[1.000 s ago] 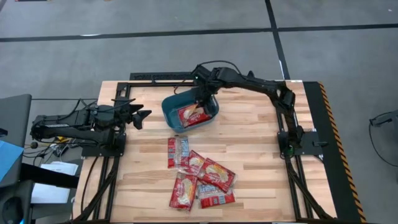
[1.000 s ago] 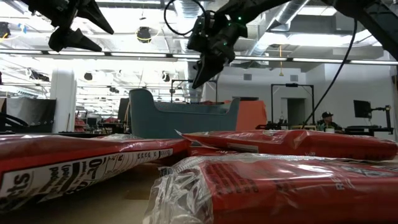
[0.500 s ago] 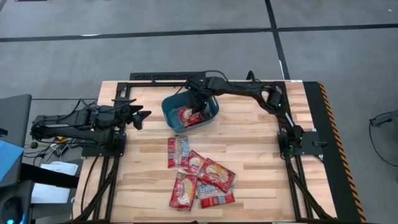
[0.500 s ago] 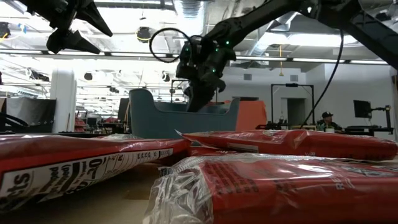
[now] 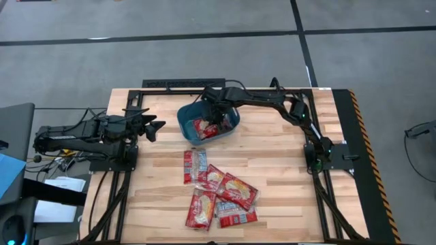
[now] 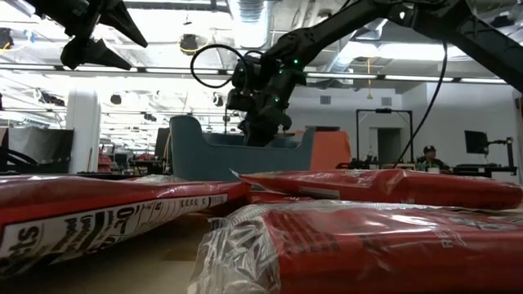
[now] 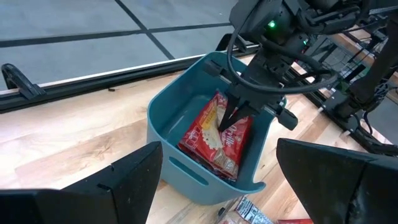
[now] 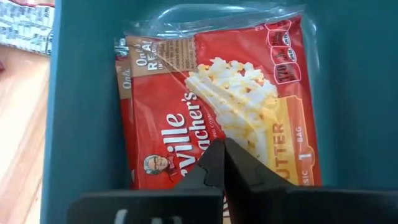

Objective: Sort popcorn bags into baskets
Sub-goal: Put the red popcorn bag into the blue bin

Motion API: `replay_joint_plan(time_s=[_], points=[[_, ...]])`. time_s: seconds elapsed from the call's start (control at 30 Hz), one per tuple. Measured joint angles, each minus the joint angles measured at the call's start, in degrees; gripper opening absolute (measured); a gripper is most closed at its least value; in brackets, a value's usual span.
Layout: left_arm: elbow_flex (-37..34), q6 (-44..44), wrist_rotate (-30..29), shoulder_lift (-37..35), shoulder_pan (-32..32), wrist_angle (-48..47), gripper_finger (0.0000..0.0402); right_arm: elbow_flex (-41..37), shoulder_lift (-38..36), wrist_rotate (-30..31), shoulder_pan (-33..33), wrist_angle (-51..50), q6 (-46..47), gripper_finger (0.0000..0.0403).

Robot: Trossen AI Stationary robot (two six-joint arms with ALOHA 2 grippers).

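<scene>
The right hand (image 7: 233, 117) reaches down inside the teal basket (image 5: 188, 117), its two fingers (image 8: 217, 163) pressed together to a point with nothing between them. The tips sit on or just above the red popcorn bag in the basket (image 8: 217, 106); whether they actually touch it cannot be told. That bag lies flat on the basket floor, picture side up, with a second bag's edge showing under it at one side. In the low view the right hand (image 6: 260, 114) drops behind the basket's near wall (image 6: 237, 155), so its tips are hidden there.

The basket stands on the wooden bench (image 5: 272, 170) toward the far edge, a little left of centre, set at a slight angle. The right arm stretches to it from its base at the bench's right side.

Nearer the front of the bench, just in front of the basket, lies the loose heap of popcorn bags (image 5: 218, 190): about five red packets, overlapping one another, one lying lengthwise closest to the basket and the rest fanned out beyond it.

The left hand (image 5: 151, 127) waits off to the left of the basket, raised above the bench, its fingers spread wide and holding nothing, pointing toward the basket.
</scene>
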Motion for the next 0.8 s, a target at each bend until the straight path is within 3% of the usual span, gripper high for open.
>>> replay_joint_plan(time_s=[0.4, 0.8], points=[[0.0, -0.1, 0.0, 0.0, 0.0, 0.0, 0.0303, 0.0, -0.5, 8.8, 2.2, -0.2, 5.6, 0.0036], [0.0, -0.1, 0.9, 0.0, 0.0, 0.0, 0.0303, 0.6, -3.3, 8.8, 2.5, -3.2, 8.7, 0.0036]])
